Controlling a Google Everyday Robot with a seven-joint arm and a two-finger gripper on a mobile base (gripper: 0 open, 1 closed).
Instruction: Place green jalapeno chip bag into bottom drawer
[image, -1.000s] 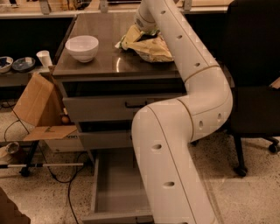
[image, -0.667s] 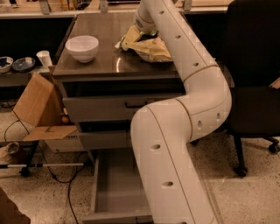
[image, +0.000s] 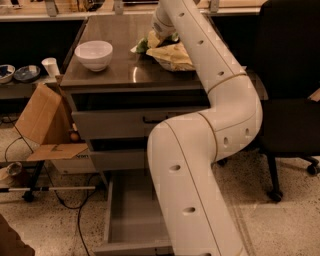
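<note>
The green jalapeno chip bag (image: 143, 45) shows only as a small green edge on the cabinet top, tucked against the larger tan-yellow chip bag (image: 175, 54). My gripper (image: 161, 31) is at the end of the white arm, down on the bags at the back of the cabinet top, and it hides most of the green bag. The bottom drawer (image: 131, 216) is pulled open at floor level with a bare grey inside. My arm's lower segment covers its right part.
A white bowl (image: 93, 54) stands on the left of the cabinet top (image: 120, 70). Two shallower drawers (image: 115, 124) are shut above the open one. A cardboard box (image: 41, 120) and cables lie left of the cabinet. A black office chair (image: 290, 100) stands on the right.
The arm's lower segment has shifted slightly left. The gripper stays over the bags on the cabinet top.
</note>
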